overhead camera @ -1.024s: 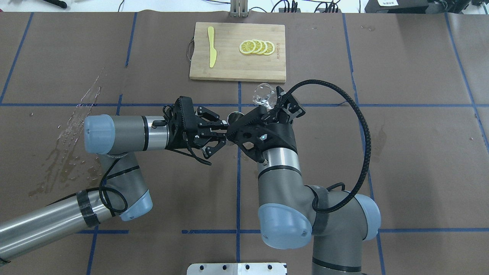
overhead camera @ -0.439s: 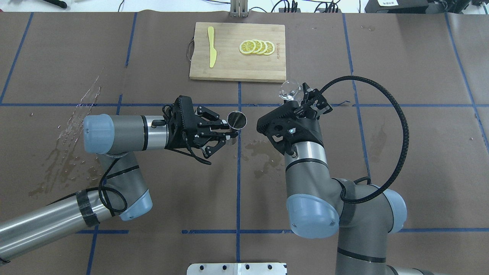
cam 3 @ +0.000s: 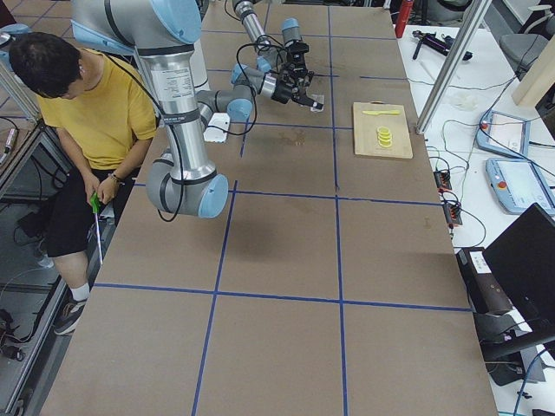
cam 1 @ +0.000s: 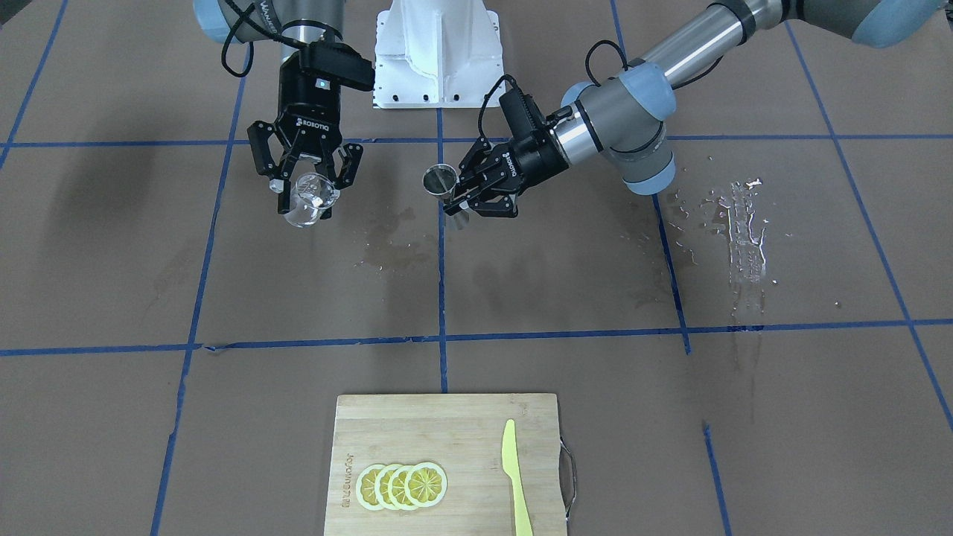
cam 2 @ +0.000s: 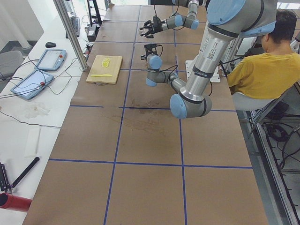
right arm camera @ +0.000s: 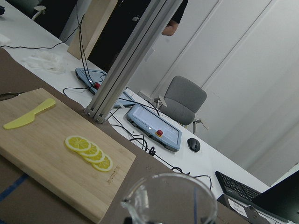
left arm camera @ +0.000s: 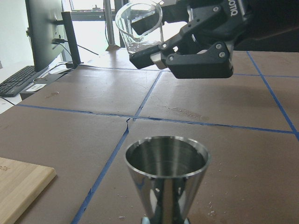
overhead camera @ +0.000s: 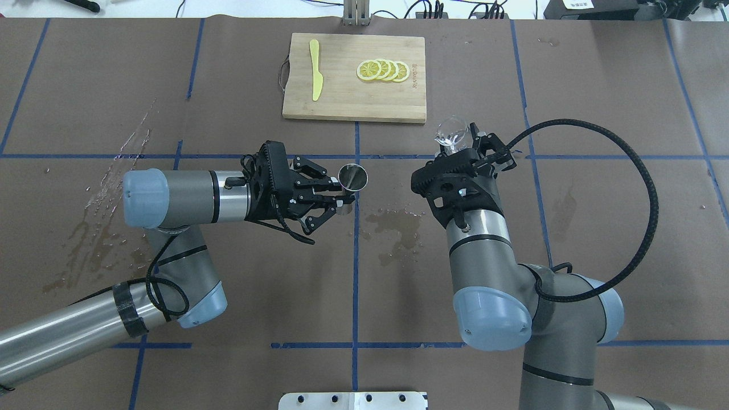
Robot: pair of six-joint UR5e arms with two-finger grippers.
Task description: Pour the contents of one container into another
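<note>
Moved: right gripper (overhead camera: 455,145) has carried the glass cup (overhead camera: 451,132) off to the robot's right. A second ago it was tipped close beside the jigger (overhead camera: 353,176); now it sits well apart from it.
Unchanged: left gripper (overhead camera: 343,197) and jigger are in the same spot as before.
Right fingers: clamped on the glass cup, held in the air. Left wrist view shows its mouth up with a slight lean.
Left fingers: closed on the jigger's narrow waist. Jigger is upright and airborne, open cone on top.
Jigger contents: I can't tell, I only see polished inner wall.
Spill (overhead camera: 393,219): wet brown patch on the paper, just robot-side and right of the jigger.
Cutting board (overhead camera: 353,102): beyond the jigger, far side from the robot. Lemon slices (overhead camera: 383,70) and yellow knife (overhead camera: 315,69) lie on it.
</note>
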